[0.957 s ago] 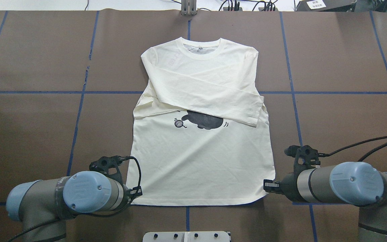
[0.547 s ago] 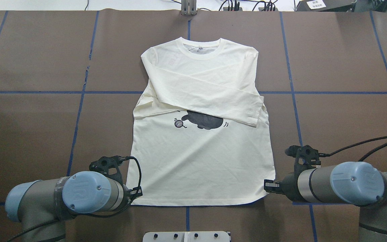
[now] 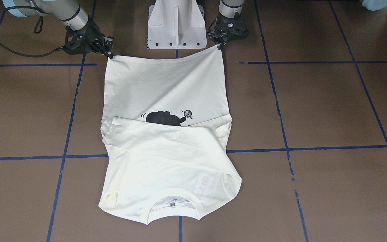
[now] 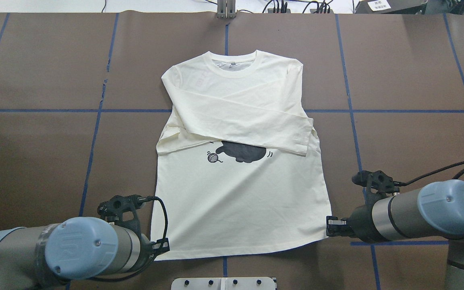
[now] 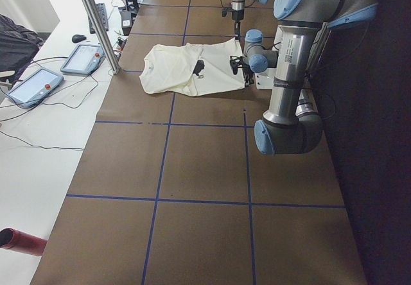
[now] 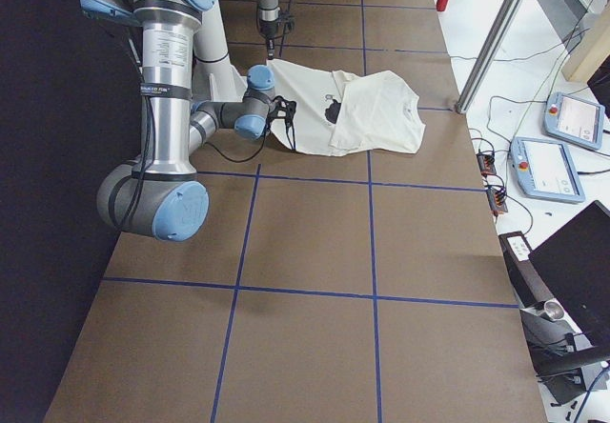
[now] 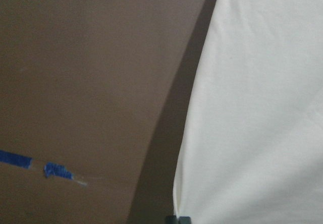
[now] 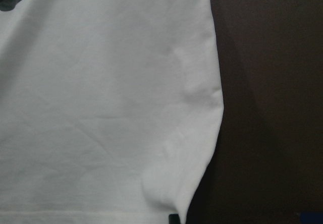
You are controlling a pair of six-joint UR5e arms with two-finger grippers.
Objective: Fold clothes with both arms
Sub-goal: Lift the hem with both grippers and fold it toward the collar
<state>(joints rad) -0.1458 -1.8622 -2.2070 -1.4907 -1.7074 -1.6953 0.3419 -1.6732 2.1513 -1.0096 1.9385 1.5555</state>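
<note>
black jaws of left gripper (image 4: 164, 245) and right gripper (image 4: 330, 226) each clamp a hem corner of the cream-white long-sleeved cat-print t-shirt (image 4: 240, 201), hem lifted, the rest lying flat mid brown taped table (image 4: 34, 153), sleeves crossed over chest. step: bottom-up fold, likely. next: raise both corners evenly, draw back toward white base.

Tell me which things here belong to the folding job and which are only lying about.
Job: T-shirt, left gripper, right gripper, each shut on a hem corner.
Lying about: white base, two control tablets beside the table, red cylinder.
</note>
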